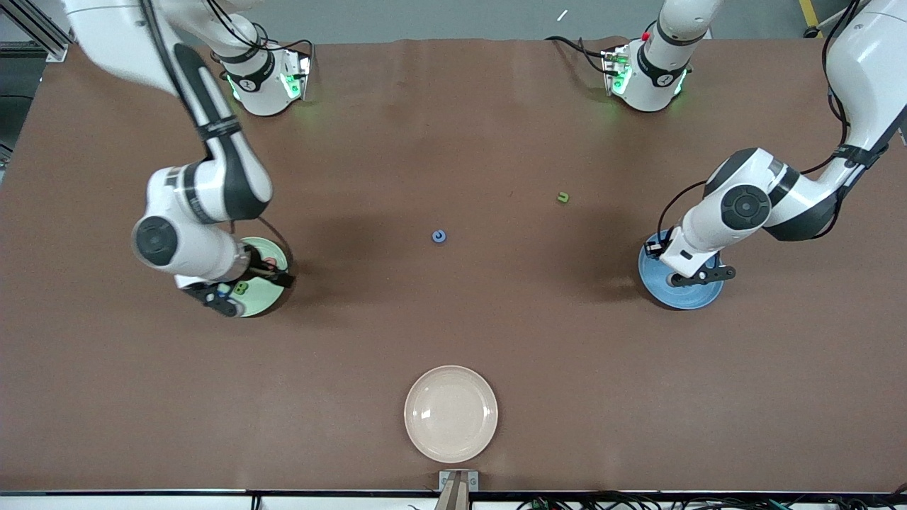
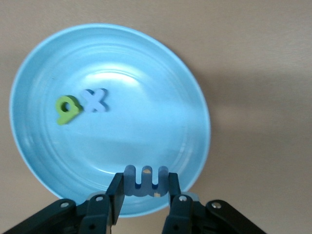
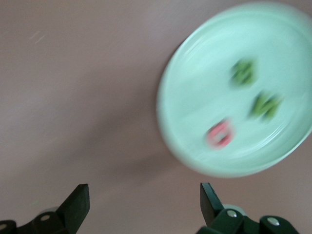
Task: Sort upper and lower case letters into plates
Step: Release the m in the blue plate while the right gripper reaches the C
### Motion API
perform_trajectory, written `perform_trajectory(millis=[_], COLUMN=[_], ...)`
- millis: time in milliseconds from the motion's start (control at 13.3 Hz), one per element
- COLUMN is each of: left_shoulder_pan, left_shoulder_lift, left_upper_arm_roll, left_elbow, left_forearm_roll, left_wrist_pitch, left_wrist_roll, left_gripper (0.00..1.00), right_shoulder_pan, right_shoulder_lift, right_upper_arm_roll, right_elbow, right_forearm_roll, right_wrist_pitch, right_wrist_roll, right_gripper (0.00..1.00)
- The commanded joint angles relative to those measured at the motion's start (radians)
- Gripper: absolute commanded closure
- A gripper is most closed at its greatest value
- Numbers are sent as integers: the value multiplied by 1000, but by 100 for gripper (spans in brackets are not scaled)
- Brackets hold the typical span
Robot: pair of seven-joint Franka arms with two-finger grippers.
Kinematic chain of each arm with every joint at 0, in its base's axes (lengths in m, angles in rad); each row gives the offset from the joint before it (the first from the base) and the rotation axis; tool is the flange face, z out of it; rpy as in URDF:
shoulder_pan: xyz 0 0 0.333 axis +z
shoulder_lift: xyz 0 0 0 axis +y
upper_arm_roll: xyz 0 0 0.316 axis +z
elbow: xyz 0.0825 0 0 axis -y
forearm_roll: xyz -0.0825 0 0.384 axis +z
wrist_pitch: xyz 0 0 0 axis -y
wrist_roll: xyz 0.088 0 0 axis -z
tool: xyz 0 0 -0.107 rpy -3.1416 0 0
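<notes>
plates (image 1: 273,248) (image 1: 680,301) at table's two ends | third plate (image 1: 451,414) at 6 o'clock (nearest camera) | two letters (image 1: 439,236) (image 1: 563,197) between, near centre

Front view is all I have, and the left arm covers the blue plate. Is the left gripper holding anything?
Observer: Yes. The left gripper is shut on a blue letter above the blue plate, over its rim.
Operator: Anything lying in that plate?
Observer: Two: a green letter and a pale blue x, side by side and touching.
Operator: And the green plate?
Observer: The pale green plate holds two green letters and one red letter. The right gripper is open near it.
</notes>
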Motion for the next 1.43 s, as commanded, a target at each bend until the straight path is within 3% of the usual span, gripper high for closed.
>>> perform_trajectory(millis=[0, 300, 451, 601, 901, 1352], left_shoulder_pan=[30, 32, 32, 30, 30, 30], left_shoulder_lift=[-9, -1, 1, 5, 10, 18], left_upper_arm_roll=[17, 86, 103, 115, 128, 140], left_elbow=[-13, -12, -12, -12, -13, -15], left_forearm_roll=[66, 83, 83, 83, 83, 83], left_wrist_pitch=[12, 71, 71, 71, 75, 107], left_wrist_roll=[56, 144, 173, 188, 193, 196], left_gripper=[81, 81, 81, 81, 80, 80], right_shoulder_pan=[182, 382, 439, 479, 511, 528], right_shoulder_lift=[-4, 90, 151, 211, 279, 288], right_upper_arm_roll=[-8, -10, -10, -11, -11, -11], right_elbow=[-28, -27, -15, 36, 102, 99], right_forearm_roll=[3, 1, 1, -3, -9, -9], right_wrist_pitch=[108, 283, 375, 381, 374, 372], right_wrist_roll=[268, 520, 606, 657, 718, 741], right_gripper=[0, 0, 0, 4, 17, 50])
